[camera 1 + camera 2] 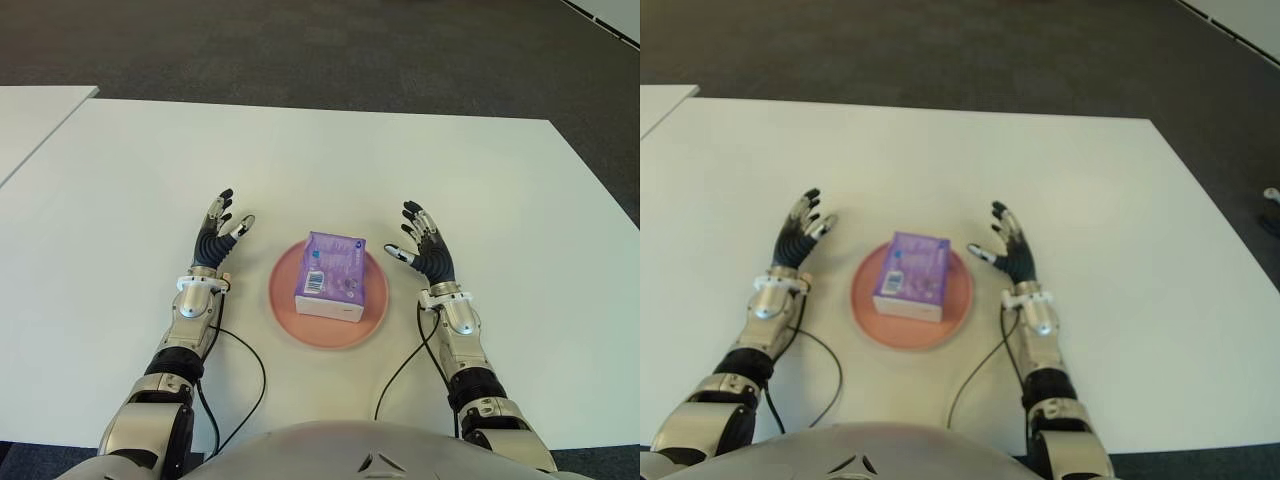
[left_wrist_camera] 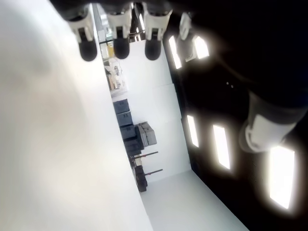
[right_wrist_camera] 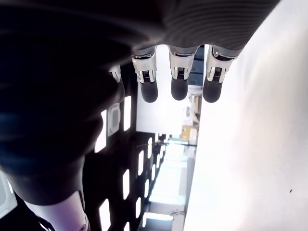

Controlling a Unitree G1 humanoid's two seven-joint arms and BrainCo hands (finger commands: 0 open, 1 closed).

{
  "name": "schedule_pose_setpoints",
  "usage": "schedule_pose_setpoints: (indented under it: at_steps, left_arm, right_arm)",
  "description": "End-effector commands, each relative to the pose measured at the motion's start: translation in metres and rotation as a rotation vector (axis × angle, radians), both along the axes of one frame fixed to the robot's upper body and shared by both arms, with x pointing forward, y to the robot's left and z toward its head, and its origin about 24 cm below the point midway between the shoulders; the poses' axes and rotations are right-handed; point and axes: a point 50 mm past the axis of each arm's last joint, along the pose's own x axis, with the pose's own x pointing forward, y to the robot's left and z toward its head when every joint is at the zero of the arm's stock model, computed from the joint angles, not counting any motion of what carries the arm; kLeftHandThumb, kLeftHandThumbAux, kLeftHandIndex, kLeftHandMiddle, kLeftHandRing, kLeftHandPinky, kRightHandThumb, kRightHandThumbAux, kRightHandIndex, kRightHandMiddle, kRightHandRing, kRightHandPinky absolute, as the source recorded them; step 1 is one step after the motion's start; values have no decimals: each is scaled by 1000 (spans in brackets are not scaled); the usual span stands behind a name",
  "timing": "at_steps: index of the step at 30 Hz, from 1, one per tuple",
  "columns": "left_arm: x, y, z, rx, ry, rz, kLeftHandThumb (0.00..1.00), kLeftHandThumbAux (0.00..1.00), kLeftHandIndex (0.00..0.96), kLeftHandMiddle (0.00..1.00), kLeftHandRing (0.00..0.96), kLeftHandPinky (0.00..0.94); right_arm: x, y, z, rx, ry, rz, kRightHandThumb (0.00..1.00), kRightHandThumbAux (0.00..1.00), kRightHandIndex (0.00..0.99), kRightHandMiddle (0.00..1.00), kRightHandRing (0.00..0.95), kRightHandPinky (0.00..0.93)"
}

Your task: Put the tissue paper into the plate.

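A white bench [image 1: 300,160] stands on dark carpet [image 1: 300,50]. The left hand [image 1: 215,238] and right hand [image 1: 427,250] show with fingers spread wide, holding nothing. Between them, just beside each, sits the pink plate [image 1: 283,305], and the purple tissue paper [image 1: 333,274] pack lies on it. The wrist views show only straight fingertips [image 3: 179,86], ceiling lights [image 2: 221,144] and stacked cases [image 2: 137,137] across the room, not the plate.

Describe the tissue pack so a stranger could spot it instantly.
On the white table, between the left hand and the right hand, both open, sits a round pink plate. The tissue pack lies on it: a purple packet with a white side, the only coloured box there.
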Motion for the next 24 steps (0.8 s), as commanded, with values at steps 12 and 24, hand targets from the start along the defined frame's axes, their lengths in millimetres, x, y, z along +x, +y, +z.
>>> schedule_pose_setpoints:
  at_steps: [12, 24]
  left_arm:
    - [-39, -14, -47, -33, 194, -18, 0, 555, 0, 0, 0, 0]
    - [-42, -19, -43, -20, 170, -91, 0, 537, 0, 0, 0, 0]
  right_arm:
    - [-33, 5, -41, 39, 223, -57, 0, 794, 0, 0, 0, 0]
    - [-34, 11, -39, 75, 209, -99, 0, 802, 0, 0, 0, 0]
